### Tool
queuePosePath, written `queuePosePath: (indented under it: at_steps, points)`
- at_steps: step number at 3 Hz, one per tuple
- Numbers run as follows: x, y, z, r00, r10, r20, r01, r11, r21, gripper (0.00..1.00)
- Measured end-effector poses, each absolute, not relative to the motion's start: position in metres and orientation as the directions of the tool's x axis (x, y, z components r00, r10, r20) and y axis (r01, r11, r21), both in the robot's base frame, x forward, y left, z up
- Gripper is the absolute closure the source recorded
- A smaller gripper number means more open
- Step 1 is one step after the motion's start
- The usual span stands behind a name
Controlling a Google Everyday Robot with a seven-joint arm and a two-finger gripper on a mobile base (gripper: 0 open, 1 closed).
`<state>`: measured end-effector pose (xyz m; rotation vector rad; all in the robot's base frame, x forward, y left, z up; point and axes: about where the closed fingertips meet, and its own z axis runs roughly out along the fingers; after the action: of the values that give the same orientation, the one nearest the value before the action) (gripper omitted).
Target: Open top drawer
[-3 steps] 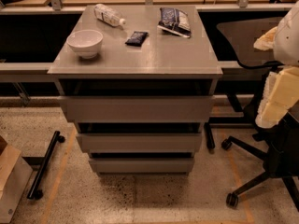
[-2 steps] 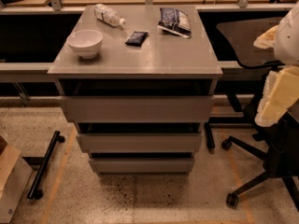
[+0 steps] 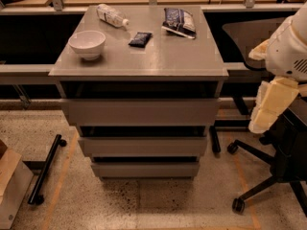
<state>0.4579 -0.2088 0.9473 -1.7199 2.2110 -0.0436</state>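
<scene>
Gripper (image 3: 271, 105) — mine, spread or closed I cannot tell — hangs right of the drawer (image 3: 141, 112), whose long face runs sideways.

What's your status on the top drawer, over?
Gripper right of the cabinet, not touching the drawer. Drawer looks closed. Office chair beside gripper; drawer front unobstructed.

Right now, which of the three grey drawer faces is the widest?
The top drawer, just under the tabletop: its face is wider and taller than the two below it. The gripper hangs off to its right, not touching it.
</scene>
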Motion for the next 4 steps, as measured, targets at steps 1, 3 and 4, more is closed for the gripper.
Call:
queuePosePath:
  at_steps: [1, 3, 4]
  points:
    - [0.473, -0.208, 0.915, -0.229, -0.943, -0.241, -0.941, 0.277, -0.192, 0.0]
    - [0.501, -0.207, 0.89, -0.287, -0.931, -0.225, -0.928, 0.329, -0.177, 0.0]
    - [0.502, -0.192, 0.876, -0.264, -0.929, -0.258, -0.937, 0.311, -0.159, 0.0]
